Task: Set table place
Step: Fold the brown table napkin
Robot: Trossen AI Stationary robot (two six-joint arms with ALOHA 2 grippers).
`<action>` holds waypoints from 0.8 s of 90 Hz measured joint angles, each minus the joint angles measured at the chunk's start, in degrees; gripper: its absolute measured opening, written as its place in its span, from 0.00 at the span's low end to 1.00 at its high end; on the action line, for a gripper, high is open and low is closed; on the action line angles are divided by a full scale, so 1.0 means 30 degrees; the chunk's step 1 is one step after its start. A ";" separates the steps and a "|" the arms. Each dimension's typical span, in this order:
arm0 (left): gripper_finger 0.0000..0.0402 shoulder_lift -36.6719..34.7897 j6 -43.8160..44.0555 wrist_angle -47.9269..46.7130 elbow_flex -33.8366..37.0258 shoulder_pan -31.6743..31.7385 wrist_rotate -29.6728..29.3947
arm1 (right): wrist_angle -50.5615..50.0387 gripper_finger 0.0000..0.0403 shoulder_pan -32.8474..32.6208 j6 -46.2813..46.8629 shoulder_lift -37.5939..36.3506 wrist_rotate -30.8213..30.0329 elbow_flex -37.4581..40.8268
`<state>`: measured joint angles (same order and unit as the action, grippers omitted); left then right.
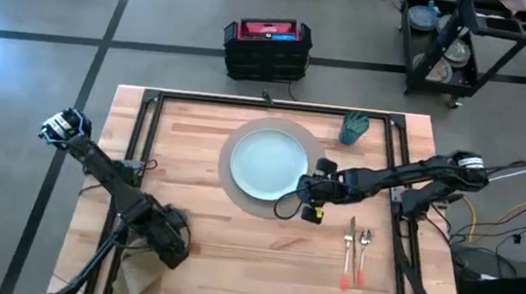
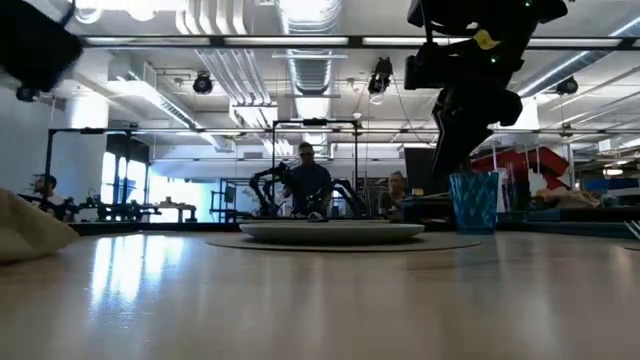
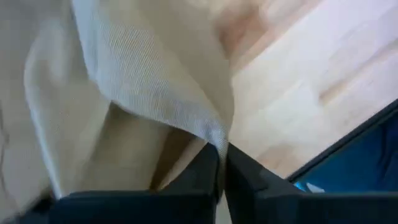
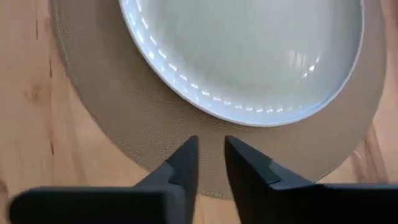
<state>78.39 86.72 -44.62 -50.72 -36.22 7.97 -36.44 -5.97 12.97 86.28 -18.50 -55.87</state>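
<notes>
Napkin (image 3: pixel 155 106) pinched in left hand (image 3: pixel 222 163) at table (image 1: pixel 232 251) corner.

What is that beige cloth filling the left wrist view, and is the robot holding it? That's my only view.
Observer: It's the napkin; the left gripper has its fingers shut on a fold, near the table's left corner, away from the plate.
Operator: What's the other arm doing?
Observer: The right gripper hangs over the mat's edge beside the plate, fingers slightly apart, holding nothing.
Operator: Any cutlery out?
Observer: Yes, a fork, knife and spoon lie side by side right of the mat.
</notes>
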 joint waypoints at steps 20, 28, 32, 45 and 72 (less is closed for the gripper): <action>0.00 0.0119 -0.6480 0.0028 -0.1555 0.3542 -0.0683 | 0.3637 0.06 0.0005 -0.2351 0.0035 0.4014 -0.0351; 0.00 0.0355 -0.8811 0.0237 -0.2999 0.4459 -0.1648 | 0.6312 0.07 -0.0002 -0.3562 0.0044 0.7231 -0.0357; 0.00 0.0484 -0.9726 0.0338 -0.3754 0.4799 -0.2435 | 0.7361 0.08 -0.0009 -0.3823 0.0044 0.8316 -0.0360; 0.00 0.0993 -1.2570 0.1825 -0.6107 0.5689 -0.4848 | 0.7985 0.09 -0.0002 -0.3840 -0.0091 0.9192 -0.0365; 0.00 0.1749 -1.4841 0.0425 -0.8457 0.7041 -1.0966 | 0.3706 0.10 -0.0222 -0.2477 -0.0510 0.6388 -0.0365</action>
<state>83.64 42.19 -43.35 -76.09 -15.09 -24.92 -25.33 -6.64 5.54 84.75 0.66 -56.97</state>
